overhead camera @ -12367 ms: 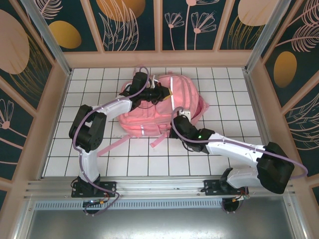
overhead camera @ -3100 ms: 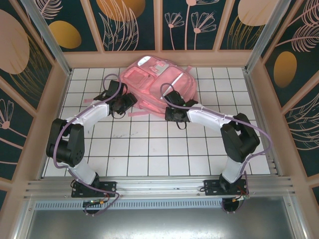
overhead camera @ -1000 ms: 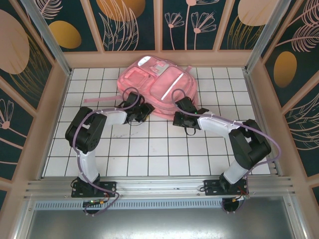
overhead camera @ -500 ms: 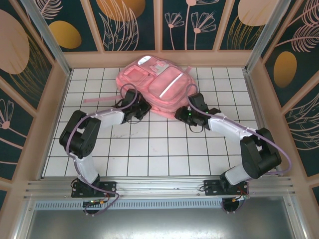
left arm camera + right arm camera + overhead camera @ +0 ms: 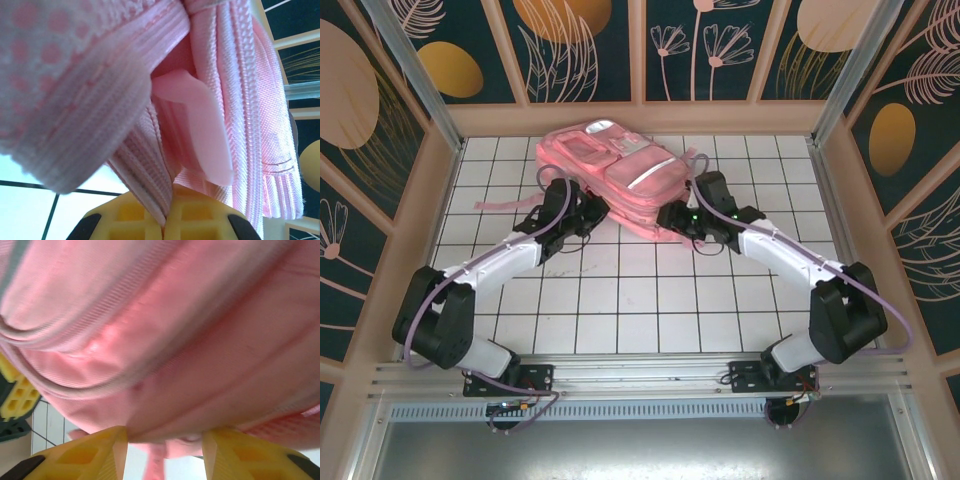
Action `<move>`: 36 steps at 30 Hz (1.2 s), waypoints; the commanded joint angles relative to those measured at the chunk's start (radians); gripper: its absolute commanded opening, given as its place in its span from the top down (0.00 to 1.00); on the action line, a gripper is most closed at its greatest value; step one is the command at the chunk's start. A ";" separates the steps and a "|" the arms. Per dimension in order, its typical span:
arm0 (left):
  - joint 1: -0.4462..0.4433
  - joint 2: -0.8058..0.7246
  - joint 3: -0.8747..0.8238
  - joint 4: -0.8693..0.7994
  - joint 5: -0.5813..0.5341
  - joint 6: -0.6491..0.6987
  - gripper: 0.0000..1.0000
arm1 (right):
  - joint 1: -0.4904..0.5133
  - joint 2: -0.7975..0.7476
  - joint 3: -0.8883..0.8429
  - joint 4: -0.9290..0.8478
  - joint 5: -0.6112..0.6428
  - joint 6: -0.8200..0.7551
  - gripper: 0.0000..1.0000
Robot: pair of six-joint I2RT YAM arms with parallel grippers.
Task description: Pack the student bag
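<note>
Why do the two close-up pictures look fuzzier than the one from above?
Top view: sharp and evenly lit, with glare on the backpack's silver strip. Left wrist view: the near strap is out of focus, the weave farther right crisp. Right wrist view: the whole backpack is smeared, probably too close to focus.

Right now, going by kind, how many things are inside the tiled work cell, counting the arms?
student bag, pink: 1
Robot arms: 2 (left arm, right arm)
Total: 3
</note>
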 commanded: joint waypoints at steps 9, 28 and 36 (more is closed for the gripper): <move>0.005 -0.088 0.010 0.045 -0.070 0.069 1.00 | 0.177 0.097 0.217 -0.290 0.271 -0.212 0.61; 0.007 -0.066 0.019 0.033 -0.062 0.071 1.00 | 0.351 0.033 0.113 -0.287 0.563 0.003 0.57; 0.006 -0.072 0.022 0.024 -0.068 0.073 1.00 | 0.360 0.113 0.139 -0.289 0.551 -0.003 0.58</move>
